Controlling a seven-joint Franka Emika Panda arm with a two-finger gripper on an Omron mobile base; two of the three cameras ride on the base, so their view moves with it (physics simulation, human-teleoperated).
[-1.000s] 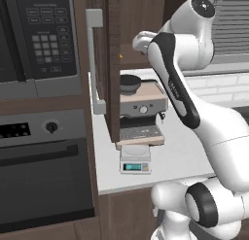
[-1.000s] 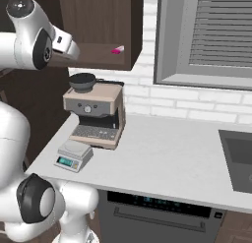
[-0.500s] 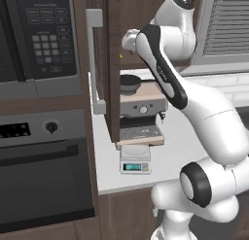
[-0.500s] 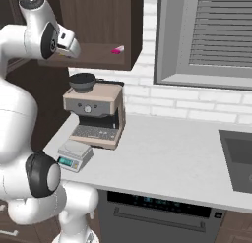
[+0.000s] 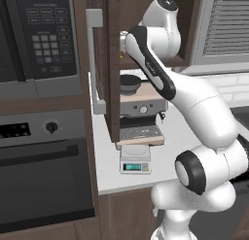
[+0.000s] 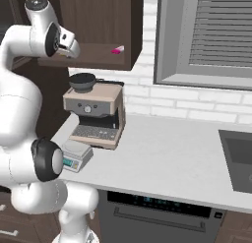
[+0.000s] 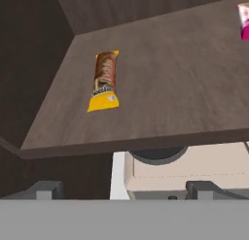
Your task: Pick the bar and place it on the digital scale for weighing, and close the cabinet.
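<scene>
Hand view: bar (image 7: 103, 80) on cabinet (image 7: 185, 83) shelf, label unreadable; jaws spread wide.

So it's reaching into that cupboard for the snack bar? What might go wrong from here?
Three things, I think. The bar lies flat on the cabinet shelf, near the side wall, so the open gripper could knock it deeper rather than grip it. The pink-and-white block shares the shelf and could be picked by mistake. The digital scale sits just in front of the coffee machine, so lowering the bar there may bump the machine.
</scene>
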